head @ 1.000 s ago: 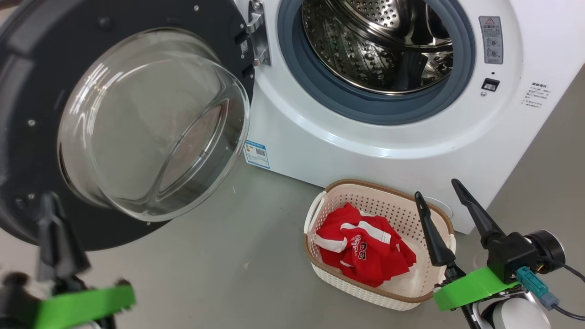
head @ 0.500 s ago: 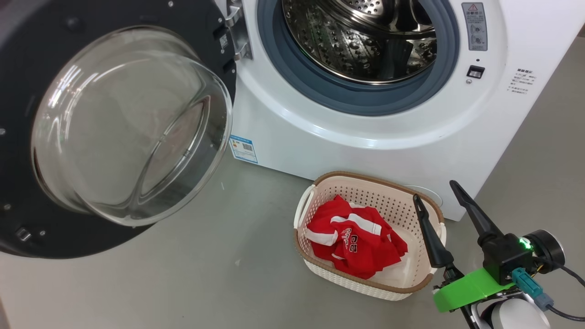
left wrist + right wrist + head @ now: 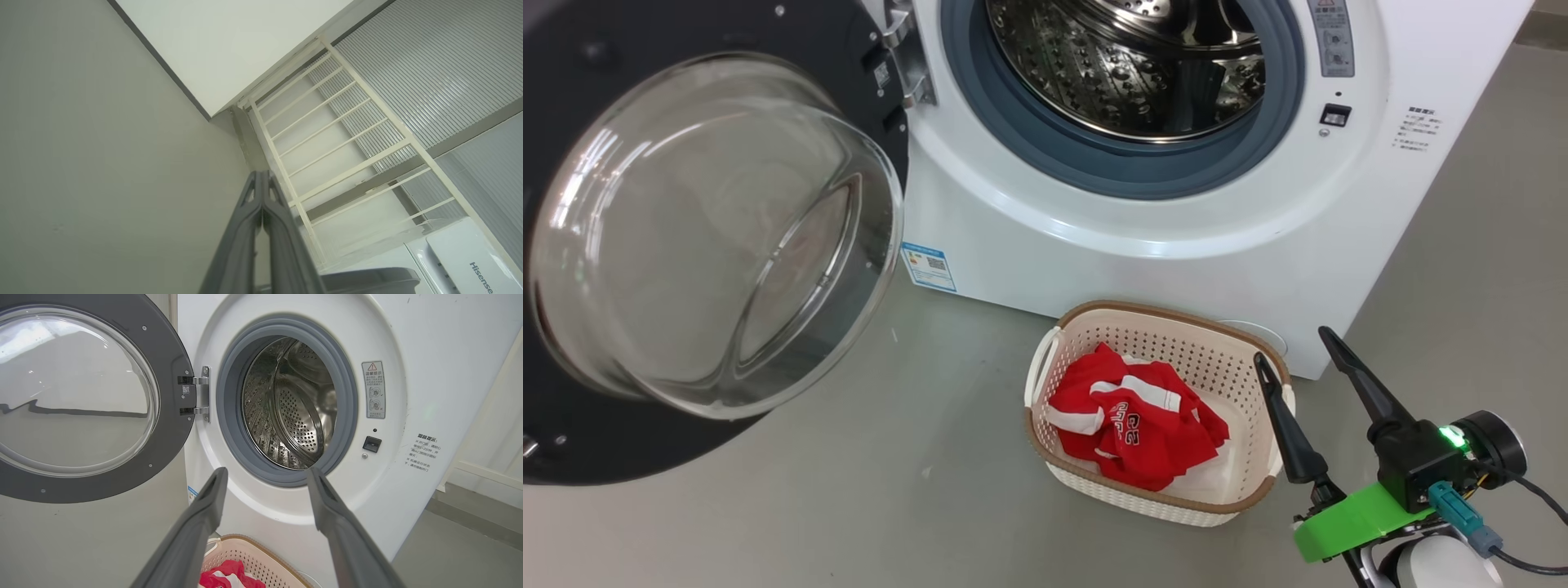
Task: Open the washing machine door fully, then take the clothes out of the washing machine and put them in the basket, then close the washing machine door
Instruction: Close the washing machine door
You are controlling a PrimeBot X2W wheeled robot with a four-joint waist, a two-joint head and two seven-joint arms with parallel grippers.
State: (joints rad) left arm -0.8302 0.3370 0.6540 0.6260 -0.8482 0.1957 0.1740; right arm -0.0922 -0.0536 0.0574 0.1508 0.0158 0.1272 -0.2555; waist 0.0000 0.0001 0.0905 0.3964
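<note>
Head view has panned; clothes [image 3: 1135, 429] sit in the basket [image 3: 1209, 355], drum [image 3: 1119, 73] looks empty, so closing the washing machine door [image 3: 600, 453] remains. Left jaws pressed together, right jaws spread, both empty.

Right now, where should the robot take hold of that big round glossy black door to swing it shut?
Probably the flat rim of the large round glossy black door, far from the steel hinge, approached from the robot's left. The bulging clear glass bowl is too wide and smooth for the jaws.
</note>
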